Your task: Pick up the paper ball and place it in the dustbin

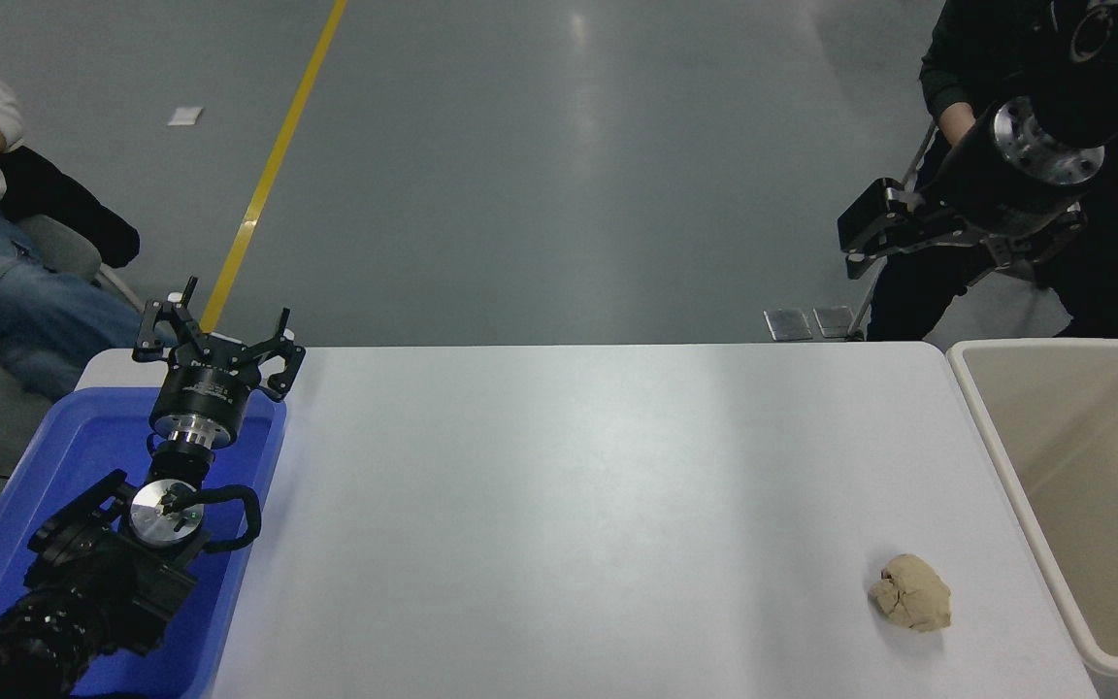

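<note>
The tan paper ball (911, 592) lies on the white table (569, 505) near its front right corner, a short way left of the cream-beige dustbin (998, 466). The dustbin stands at the table's right edge and looks empty inside. My right gripper (871, 233) hangs high at the upper right, beyond the table's far edge and far from the ball; its side faces the camera, so I cannot tell its state. My left gripper (229, 313) is open and empty, parked at the lower left over the blue tray.
A shallow blue tray (25, 485) sits at the table's left end under the left arm. A seated person (6, 291) is at the far left. Another person in dark clothes (967, 68) is behind the right arm. A yellow line (273, 165) runs along the grey floor.
</note>
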{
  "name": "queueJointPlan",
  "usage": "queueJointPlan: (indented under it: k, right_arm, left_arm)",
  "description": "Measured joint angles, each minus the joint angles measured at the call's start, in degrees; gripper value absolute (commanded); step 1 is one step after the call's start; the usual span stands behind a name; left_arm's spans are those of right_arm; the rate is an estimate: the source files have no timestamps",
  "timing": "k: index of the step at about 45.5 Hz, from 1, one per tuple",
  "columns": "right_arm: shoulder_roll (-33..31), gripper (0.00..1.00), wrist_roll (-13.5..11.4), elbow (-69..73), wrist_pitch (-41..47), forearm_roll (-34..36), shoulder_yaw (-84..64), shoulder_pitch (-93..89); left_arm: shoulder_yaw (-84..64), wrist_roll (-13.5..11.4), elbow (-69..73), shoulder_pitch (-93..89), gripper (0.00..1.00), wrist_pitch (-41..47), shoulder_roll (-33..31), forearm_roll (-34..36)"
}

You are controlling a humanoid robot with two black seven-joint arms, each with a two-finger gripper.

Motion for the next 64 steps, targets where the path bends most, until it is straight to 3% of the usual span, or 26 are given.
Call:
queueJointPlan:
  k: [21, 40, 53, 64]
  right_arm:
    - [-12.0, 1.00, 0.0, -9.1, 0.0, -0.6, 1.1, -4.8]
    - [-22.3, 1.00, 0.0, -6.7, 0.0, -2.9, 0.1, -9.4]
    - [-23.4, 1.00, 0.0, 3.7, -7.9, -14.7, 0.8, -14.5]
    - [-20.4, 1.00, 0.1, 12.1, -16.3, -19.5, 1.9, -18.0]
  left_arm:
    - [0.0, 0.0, 0.0, 0.0, 0.99, -0.1, 0.0, 0.0]
    - [0.0, 0.0, 0.0, 0.0, 0.99, -0.1, 0.0, 0.0]
    - [0.0, 0.0, 0.0, 0.0, 0.99, -0.1, 0.0, 0.0]
    - [0.0, 0.0, 0.0, 0.0, 0.99, -0.1, 0.0, 0.0]
